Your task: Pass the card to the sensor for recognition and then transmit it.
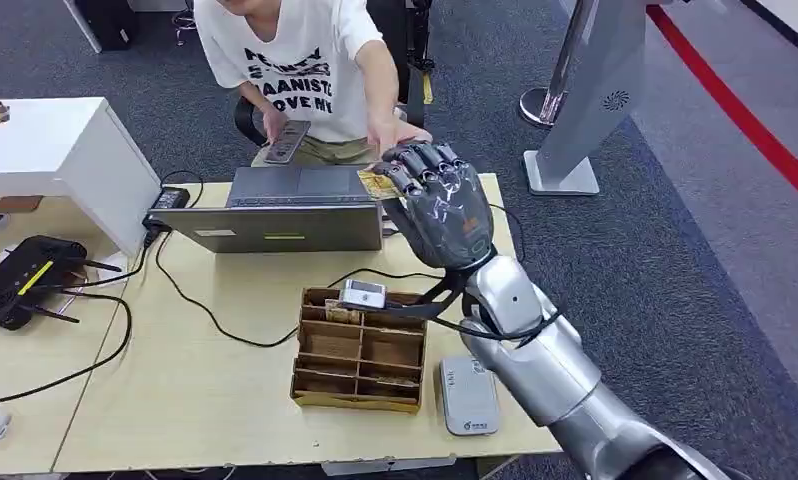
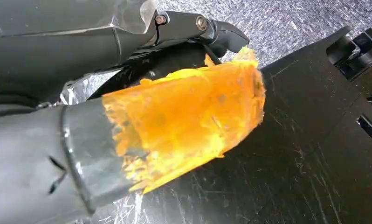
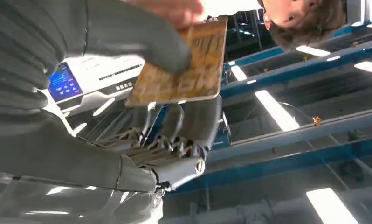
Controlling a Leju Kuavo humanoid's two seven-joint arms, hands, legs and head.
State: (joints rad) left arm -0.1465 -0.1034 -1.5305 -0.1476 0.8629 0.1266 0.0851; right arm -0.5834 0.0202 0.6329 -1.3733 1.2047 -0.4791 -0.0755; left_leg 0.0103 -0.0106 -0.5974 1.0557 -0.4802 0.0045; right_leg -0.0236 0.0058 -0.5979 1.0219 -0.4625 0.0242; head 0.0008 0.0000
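My right hand (image 1: 440, 205) is raised over the table's far edge, beside the laptop. It pinches a yellow patterned card (image 1: 377, 183) between thumb and fingers. In the right wrist view the card (image 3: 184, 70) sticks out past my grey thumb (image 3: 128, 37). A person's hand (image 1: 395, 135) reaches in from across the table, and its fingers (image 3: 175, 7) touch the card's far end. A white flat card reader (image 1: 468, 395) lies near the table's front edge. My left hand (image 2: 175, 116) hangs over dark floor, its thumb wrapped in orange tape, holding nothing.
A seated person (image 1: 295, 60) faces me behind a grey laptop (image 1: 285, 210). A brown compartment box (image 1: 360, 350) stands mid-table. Black cables (image 1: 205, 310) cross the table. At the left sit a black router (image 1: 25, 275) and a white box (image 1: 55, 150).
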